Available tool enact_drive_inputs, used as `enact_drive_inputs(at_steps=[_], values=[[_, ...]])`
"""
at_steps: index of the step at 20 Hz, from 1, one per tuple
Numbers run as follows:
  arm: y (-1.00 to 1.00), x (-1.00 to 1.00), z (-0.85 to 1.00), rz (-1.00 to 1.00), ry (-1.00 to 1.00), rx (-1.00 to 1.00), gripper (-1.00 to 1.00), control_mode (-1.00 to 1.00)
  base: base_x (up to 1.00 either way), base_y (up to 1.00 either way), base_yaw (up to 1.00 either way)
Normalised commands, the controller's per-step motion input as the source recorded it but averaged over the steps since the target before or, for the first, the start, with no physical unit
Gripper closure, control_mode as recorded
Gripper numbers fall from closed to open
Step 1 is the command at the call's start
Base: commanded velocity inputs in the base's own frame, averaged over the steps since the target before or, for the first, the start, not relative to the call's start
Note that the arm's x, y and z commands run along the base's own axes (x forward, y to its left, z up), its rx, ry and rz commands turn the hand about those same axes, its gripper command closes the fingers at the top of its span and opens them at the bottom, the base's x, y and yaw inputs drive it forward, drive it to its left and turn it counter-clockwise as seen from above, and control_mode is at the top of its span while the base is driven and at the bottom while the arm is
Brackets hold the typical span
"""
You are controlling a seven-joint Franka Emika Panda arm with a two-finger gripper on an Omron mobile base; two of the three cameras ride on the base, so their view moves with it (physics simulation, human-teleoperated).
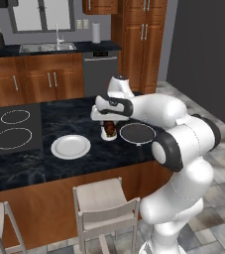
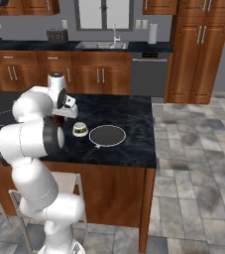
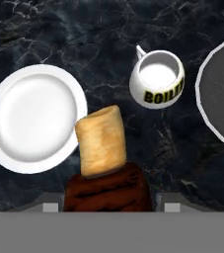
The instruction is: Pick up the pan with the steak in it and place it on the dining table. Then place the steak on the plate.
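My gripper (image 1: 109,126) is shut on the steak (image 1: 109,130), a reddish-brown chunk held a little above the dining table (image 1: 34,168). In the hand view the steak (image 3: 107,190) sits between the fingertips (image 3: 49,205), with a tan lump at its far end. The white plate (image 1: 70,147) lies on the black top to the left of the steak; the hand view has the plate (image 3: 34,118) at upper left, partly under the tan end. The pan (image 1: 137,133), dark with a pale rim, rests flat on the table just right of the gripper. The same pan (image 2: 107,135) is in the right base view.
A small white cup (image 3: 158,84) with dark lettering stands between plate and pan, close under the held steak. A cooktop with white burner rings (image 1: 12,138) takes the table's left end. Two stools (image 1: 104,203) stand at the near side. The sink counter (image 1: 47,48) runs along the back wall.
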Motion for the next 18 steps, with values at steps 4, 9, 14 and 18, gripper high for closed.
enact_drive_inputs(at_steps=[4, 9, 14, 18], values=[[0.97, 0.00, -0.05, 0.01, -0.05, 0.00, 1.00, -1.00, 0.00, 0.00, 0.00], [1.00, -0.01, -0.17, 0.00, -0.04, 0.00, 1.00, -1.00, 0.00, 0.00, 0.00], [0.56, -0.05, -0.15, 0.02, 0.00, -0.05, 1.00, -1.00, 0.00, 0.00, 0.00], [0.01, 0.00, 0.00, 0.00, 0.00, 0.00, 1.00, -1.00, 0.00, 0.00, 0.00]])
